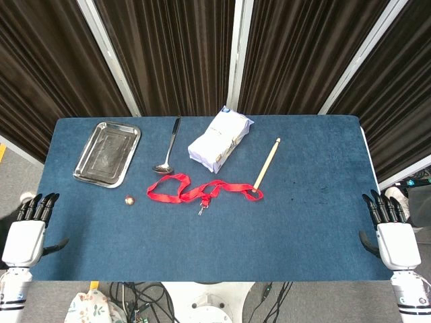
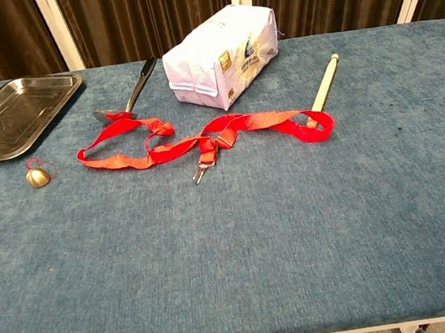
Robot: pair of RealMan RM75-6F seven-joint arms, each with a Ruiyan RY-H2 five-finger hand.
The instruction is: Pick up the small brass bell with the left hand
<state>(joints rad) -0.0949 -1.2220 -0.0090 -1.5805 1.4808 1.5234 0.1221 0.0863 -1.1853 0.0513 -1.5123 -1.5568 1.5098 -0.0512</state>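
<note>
The small brass bell [image 1: 129,200] lies on the blue table [image 1: 303,222], left of centre, just below the metal tray. In the chest view the bell [image 2: 38,177] shows a thin red loop on top. My left hand [image 1: 27,232] hangs at the table's front left corner, off the edge, fingers straight and apart, holding nothing, well to the left of the bell. At the front right corner my right hand [image 1: 392,235] is likewise open and empty. Neither hand appears in the chest view.
A steel tray [image 1: 108,153] sits at the back left, with a ladle [image 1: 168,148] beside it. A red lanyard [image 1: 202,191] stretches across the middle, right of the bell. A white packet [image 1: 220,139] and a wooden stick [image 1: 267,165] lie further back.
</note>
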